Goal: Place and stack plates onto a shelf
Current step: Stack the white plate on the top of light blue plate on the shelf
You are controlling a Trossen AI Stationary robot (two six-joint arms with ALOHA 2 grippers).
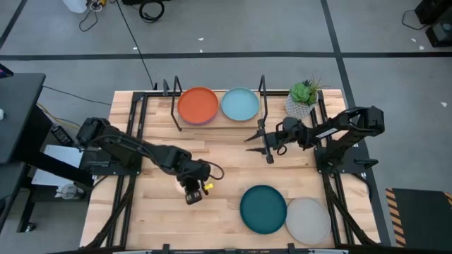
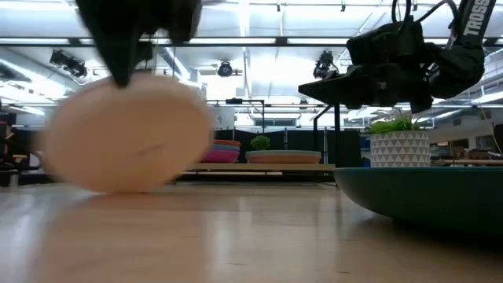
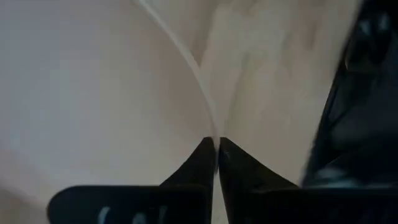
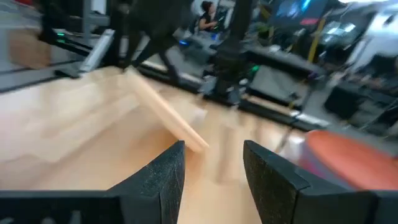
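The cream plate [image 2: 122, 134] stood tilted on edge at the worktop's [image 1: 226, 180] left front, its face toward the low camera. My left tool [image 3: 217, 152] pinched its rim with fingers nearly closed. On the shelf [image 1: 219, 121] at the back lay the orange plate [image 1: 198, 105] and the light blue plate [image 1: 240, 104] side by side. My right tool [image 1: 258, 139] hovered open and empty in front of them. The dark teal plate [image 1: 263, 208] and grey plate [image 1: 308, 220] lay touching at the right front. A potted plant [image 1: 304, 98] stood right of the shelf.
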